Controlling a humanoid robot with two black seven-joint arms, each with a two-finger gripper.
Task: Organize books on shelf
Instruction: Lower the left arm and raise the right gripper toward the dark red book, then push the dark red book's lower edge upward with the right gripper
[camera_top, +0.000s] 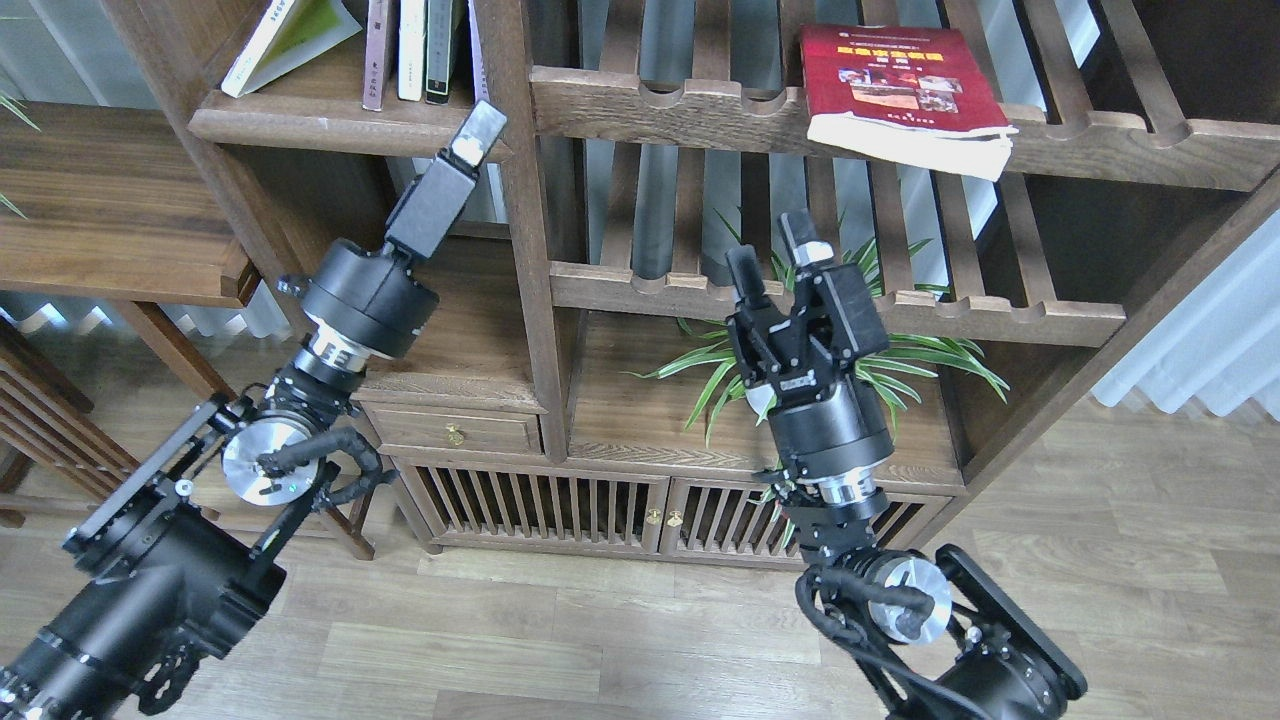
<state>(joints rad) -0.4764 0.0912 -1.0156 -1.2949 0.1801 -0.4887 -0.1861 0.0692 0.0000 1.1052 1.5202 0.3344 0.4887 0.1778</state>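
The thick red book lies flat on the upper slatted rack, right of the shelf holding upright books. Below the red book, the right end effector spreads released; the left end effector reaches the shelf's lip, state unclear.

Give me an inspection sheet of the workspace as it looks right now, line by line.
Surface: solid shelf board at upper left, front part bare.
Job's things: red book lies flat on the slatted rack, corner overhanging; yellow-green book leans on the shelf board beside upright books.
Clutter: potted plant in the lower compartment.
Grippers: left gripper seen edge-on below the shelf lip, opening unclear; right gripper open, empty, in front of the plant.
Cables: black cabling at the left wrist and right wrist.
Surroundings: wooden floor, curtain, side table.
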